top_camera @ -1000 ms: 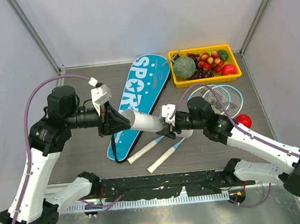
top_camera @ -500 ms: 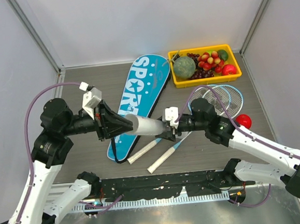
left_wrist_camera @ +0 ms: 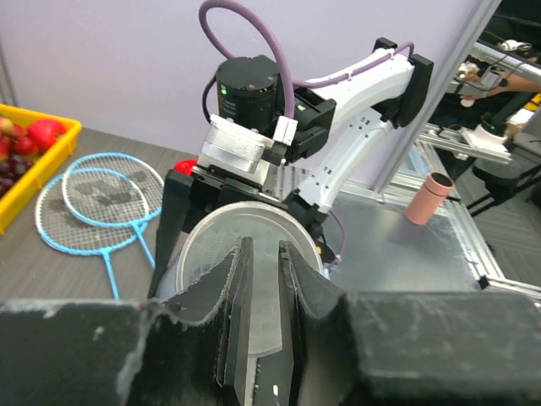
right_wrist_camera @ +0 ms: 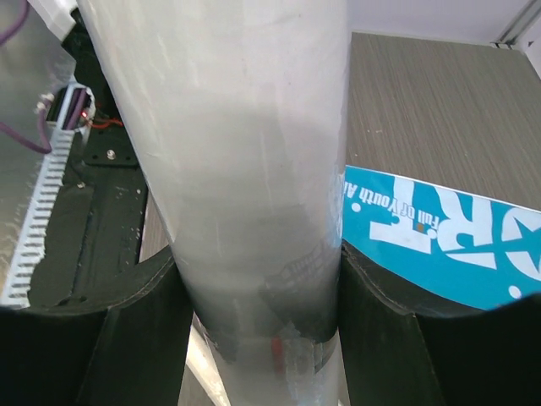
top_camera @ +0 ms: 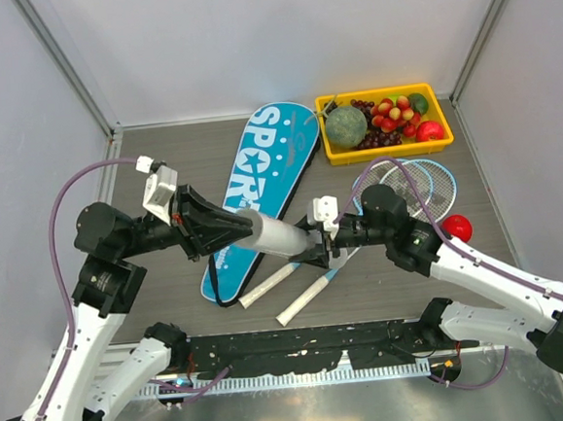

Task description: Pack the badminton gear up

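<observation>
**Top view.** Compared with one second earlier, the left arm (top_camera: pixel 119 248) has drawn back toward the left wall and its wrist has turned. The left fingers (top_camera: pixel 226 228) now meet the tube (top_camera: pixel 274 235) at a different angle. The tube has shifted slightly toward the near edge. The right fingers (top_camera: pixel 316 249) have moved with it. The bag (top_camera: pixel 268 158), the two rackets (top_camera: pixel 415 176), the tray (top_camera: pixel 386 151) and the red fruit (top_camera: pixel 456 227) lie where they did. The tube is a long, pale grey-white cylinder, held off the counter (top_camera: pixel 161 161) and stretched between the two arms. It hangs above the bag's narrow end and the racket handles.

**Left wrist view.** The left fingers (left_wrist_camera: pixel 239 313) stand nearly together, in front of the tube's round, cloudy end (left_wrist_camera: pixel 245 245). The right arm (left_wrist_camera: pixel 254 93) faces them from behind the tube. The blue-rimmed racket heads (left_wrist_camera: pixel 101 199) overlap on the counter, near the yellow tray (left_wrist_camera: pixel 38 182).

**Right wrist view.** The right fingers (right_wrist_camera: pixel 144 330) press on either side of the tube (right_wrist_camera: pixel 245 169), clamped on it. Its wall looks glossy and slightly see-through. The blue bag (right_wrist_camera: pixel 439 237), with white lettering, lies flat on the counter (right_wrist_camera: pixel 423 101) beneath.
</observation>
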Motion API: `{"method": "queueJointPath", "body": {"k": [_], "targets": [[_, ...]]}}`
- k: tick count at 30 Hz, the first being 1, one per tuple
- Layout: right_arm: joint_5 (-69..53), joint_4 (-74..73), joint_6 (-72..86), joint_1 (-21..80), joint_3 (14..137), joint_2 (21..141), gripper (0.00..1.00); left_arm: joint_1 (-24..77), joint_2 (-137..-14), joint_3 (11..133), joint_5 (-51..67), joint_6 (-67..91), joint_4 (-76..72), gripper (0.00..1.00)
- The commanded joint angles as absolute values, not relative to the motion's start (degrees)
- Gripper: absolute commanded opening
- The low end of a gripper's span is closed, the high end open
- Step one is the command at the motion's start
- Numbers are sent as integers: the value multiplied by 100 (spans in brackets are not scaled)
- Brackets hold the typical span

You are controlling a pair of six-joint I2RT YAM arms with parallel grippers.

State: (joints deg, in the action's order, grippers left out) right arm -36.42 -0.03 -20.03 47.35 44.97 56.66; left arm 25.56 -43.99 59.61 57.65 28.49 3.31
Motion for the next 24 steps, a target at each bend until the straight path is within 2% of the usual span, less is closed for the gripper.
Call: {"method": "queueJointPath", "body": {"k": [1,6,17,20,24], "targets": [[-4306,2599,-1100,4808,5027,5598,42,2619,-4421,5406,5572,2655,309,22],[-4465,3129,-633,4816,5150,5844,40,2628,-4474,4949,5643,3128,-675,22],[-4403,3497,-195,4816,5203,5950,40,2733,-4500,4184,5485,3648,-1819,21],[-4395,3630,-18,4816,5282,6047,40,2847,-4509,4175,5493,3446,-1689,21],[-4333,3507,114,4825,5361,6073,40,2927,-4535,4482,5379,2718,-390,21]]}}
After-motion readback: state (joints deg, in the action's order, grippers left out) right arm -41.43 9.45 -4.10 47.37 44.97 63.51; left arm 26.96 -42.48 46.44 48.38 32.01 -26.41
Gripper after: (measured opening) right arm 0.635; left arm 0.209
